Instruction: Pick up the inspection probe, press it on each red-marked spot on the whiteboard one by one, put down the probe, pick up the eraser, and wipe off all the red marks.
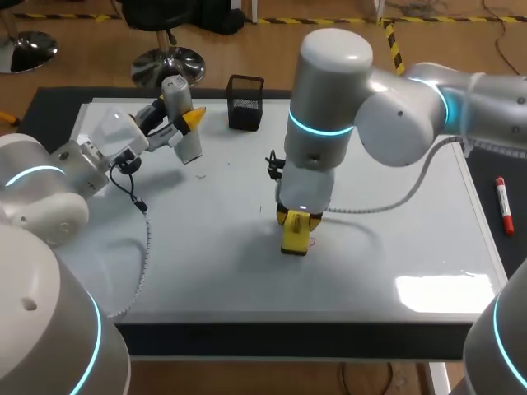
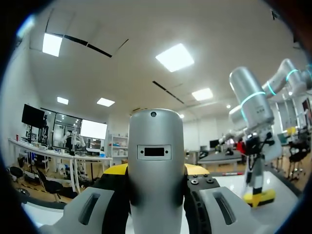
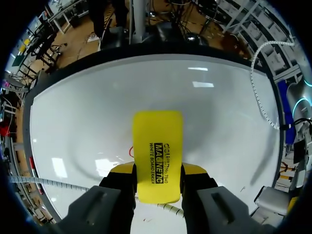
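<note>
Whiteboard (image 1: 395, 247) on worktop (image 1: 247, 339); right gripper (image 1: 296, 220) clamped on yellow eraser (image 1: 295, 239) at centre; left gripper (image 1: 185, 123) clamped on inspection probe (image 1: 177, 95) at ten o'clock.

My eraser (image 3: 157, 156) covers most of a red mark (image 3: 130, 152); only a sliver shows beside it. The probe (image 2: 155, 146) hides only part of my left end effector (image 2: 155, 171), and the probe's lower end is cut off. I cannot tell what the black holder (image 1: 244, 103) contains.

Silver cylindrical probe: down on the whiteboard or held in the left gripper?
Held. The silver cylindrical probe sits clamped between both fingers of the left gripper; in the head view it is over the far left part of the whiteboard.
</note>
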Controlling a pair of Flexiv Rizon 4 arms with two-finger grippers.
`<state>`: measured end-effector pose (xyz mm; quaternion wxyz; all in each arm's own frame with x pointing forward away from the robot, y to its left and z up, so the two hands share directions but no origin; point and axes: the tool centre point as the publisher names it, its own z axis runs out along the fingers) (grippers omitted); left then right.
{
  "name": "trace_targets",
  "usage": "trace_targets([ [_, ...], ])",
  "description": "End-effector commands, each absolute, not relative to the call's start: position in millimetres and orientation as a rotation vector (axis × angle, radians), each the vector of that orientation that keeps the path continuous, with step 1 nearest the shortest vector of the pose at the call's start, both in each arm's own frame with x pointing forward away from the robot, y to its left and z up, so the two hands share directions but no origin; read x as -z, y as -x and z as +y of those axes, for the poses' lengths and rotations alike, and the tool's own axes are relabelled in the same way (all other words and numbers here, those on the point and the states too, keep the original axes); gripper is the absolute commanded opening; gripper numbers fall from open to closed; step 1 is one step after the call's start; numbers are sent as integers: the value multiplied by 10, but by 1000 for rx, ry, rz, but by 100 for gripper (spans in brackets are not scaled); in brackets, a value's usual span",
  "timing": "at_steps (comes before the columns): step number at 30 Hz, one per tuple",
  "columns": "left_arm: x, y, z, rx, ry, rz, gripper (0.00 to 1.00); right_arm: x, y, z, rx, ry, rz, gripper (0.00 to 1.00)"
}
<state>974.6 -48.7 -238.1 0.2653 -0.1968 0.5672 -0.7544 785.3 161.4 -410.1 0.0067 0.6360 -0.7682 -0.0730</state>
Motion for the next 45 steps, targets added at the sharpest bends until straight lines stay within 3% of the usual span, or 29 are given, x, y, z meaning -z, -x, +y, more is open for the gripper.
trace_targets([
  [1, 2378, -9749, -498, 2036, 533, 1527, 0, 4100, -7874, 1623, 223, -1988, -2398, 0],
  [45, 2378, -9749, -498, 2036, 533, 1527, 0, 4546, -7679, 1688, 233, -1996, -2257, 0],
])
